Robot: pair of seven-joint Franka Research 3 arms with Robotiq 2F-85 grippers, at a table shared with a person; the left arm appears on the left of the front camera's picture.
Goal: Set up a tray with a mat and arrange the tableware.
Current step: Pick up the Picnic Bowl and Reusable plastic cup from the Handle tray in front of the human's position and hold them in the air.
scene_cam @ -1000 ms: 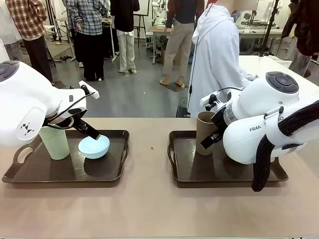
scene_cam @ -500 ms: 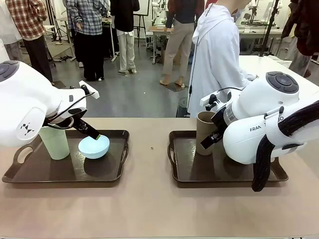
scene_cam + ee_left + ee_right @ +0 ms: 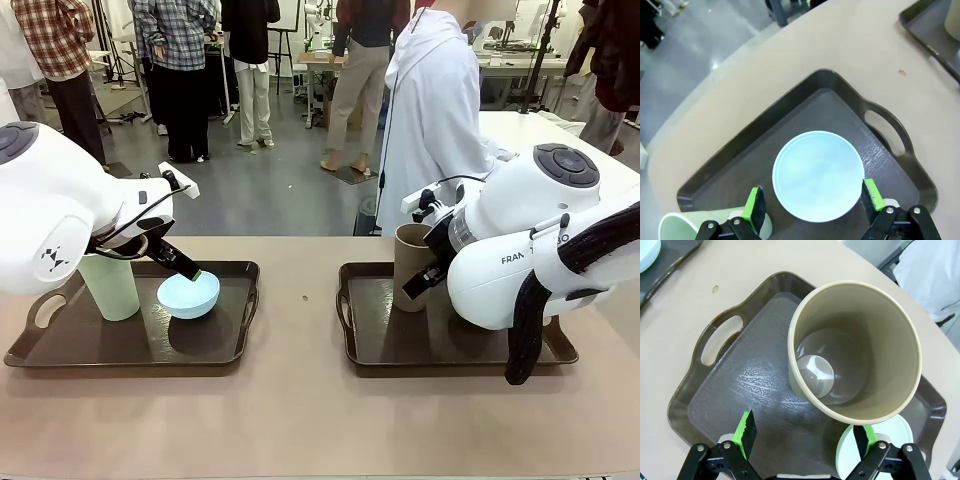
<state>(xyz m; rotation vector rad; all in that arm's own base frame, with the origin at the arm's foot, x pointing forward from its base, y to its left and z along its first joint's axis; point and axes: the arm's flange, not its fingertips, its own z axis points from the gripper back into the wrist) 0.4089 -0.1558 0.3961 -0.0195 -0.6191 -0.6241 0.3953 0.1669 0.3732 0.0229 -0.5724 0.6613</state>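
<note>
- Toward its far edge, the tan table (image 3: 300,420) carries two dark brown trays with cut-out handles, side by side and well apart.
- The left arm's white shell bears a small black logo (image 3: 52,258) with no letters that can be read. The right arm's shell shows the black letters "FRAN" (image 3: 516,259), and the rest is hidden.
- The left gripper (image 3: 813,200) hangs over the left tray (image 3: 130,345) with its jaws spread wide and nothing held. In the left wrist view its green pads (image 3: 754,205) flank the light blue bowl (image 3: 817,175). Whether either pad touches the rim cannot be told.
- The light blue bowl sits upright on the left tray, with the pale green cup (image 3: 110,285) standing just beside it, nearer the tray's left end.
- The right gripper (image 3: 804,432) is also wide open and empty, above the right tray (image 3: 715,390).
- The brown cup (image 3: 855,355) stands upright at the right tray's far left corner, and the mint green bowl (image 3: 890,432) lies close beside it.
- A small dark speck (image 3: 305,298) lies on the bare table between the trays.
- A person in a white coat (image 3: 435,110) stands at the far side, and other people stand farther off.
</note>
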